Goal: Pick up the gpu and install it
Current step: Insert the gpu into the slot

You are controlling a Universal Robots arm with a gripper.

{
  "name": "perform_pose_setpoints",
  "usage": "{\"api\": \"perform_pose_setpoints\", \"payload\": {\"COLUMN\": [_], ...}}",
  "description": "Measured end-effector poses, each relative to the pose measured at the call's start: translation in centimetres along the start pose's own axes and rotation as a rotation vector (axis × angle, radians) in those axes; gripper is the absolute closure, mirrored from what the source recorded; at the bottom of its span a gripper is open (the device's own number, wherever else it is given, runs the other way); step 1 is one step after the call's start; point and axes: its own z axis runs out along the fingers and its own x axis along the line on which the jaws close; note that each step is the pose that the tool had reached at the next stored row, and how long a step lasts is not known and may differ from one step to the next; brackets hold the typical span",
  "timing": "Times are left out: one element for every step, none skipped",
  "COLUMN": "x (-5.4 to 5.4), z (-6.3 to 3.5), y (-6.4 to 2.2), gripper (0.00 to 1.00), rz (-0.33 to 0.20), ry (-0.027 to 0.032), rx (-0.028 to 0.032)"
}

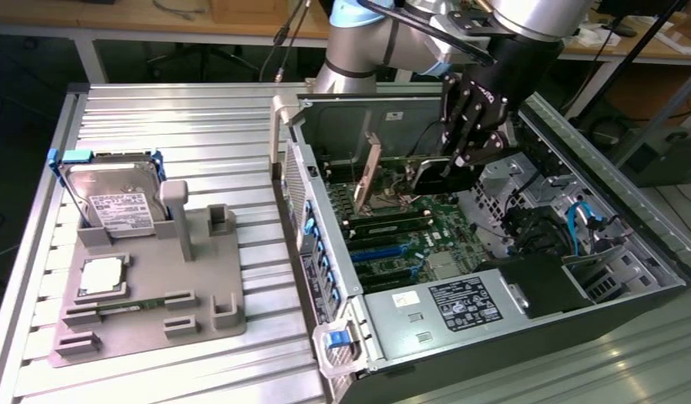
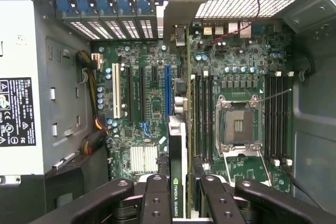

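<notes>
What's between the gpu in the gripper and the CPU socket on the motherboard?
In the wrist view, a bank of long dark memory slots runs lengthwise between the gpu and the CPU socket.

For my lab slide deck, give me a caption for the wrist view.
Jaws of the gripper hold the gpu edge-on over the motherboard inside the open computer case.

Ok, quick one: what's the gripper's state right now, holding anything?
The gripper is shut on the gpu, holding it edge-on over the motherboard.
</notes>
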Motion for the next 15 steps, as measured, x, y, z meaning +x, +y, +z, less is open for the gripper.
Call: {"api": "perform_pose_setpoints", "payload": {"x": [0.0,0.0,0.0,0.0,0.0,0.0,0.0,0.0,0.0,0.0,0.0,0.0,0.0,0.01,0.01], "z": [0.06,0.12,0.18,0.25,0.3,0.36,0.42,0.46,0.51,0.56,0.61,0.66,0.7,0.75,0.8], "y": [0.0,0.0,0.0,-0.01,-0.01,-0.01,-0.01,-0.01,-0.01,-0.01,-0.01,-0.02,-0.02,-0.02,-0.02], "gripper": [0.73,0.73,0.73,0.73,0.73,0.73,0.73,0.73,0.73,0.73,0.73,0.73,0.73,0.73,0.73], "rz": [-0.001,-0.001,-0.002,-0.002,-0.003,-0.003,-0.004,-0.004,-0.004,-0.005,-0.005,-0.005,-0.005,-0.005,-0.005], "ry": [0.0001,0.0,0.0001,0.0001,0.0001,0.0001,0.0,0.0001,0.0002,0.0001,0.0001,0.0,0.0001,0.0,0.0], "rx": [0.0004,0.0009,0.0013,0.0018,0.002,0.0024,0.0028,0.0031,0.0034,0.0038,0.0042,0.0046,0.005,0.0053,0.0056]}}
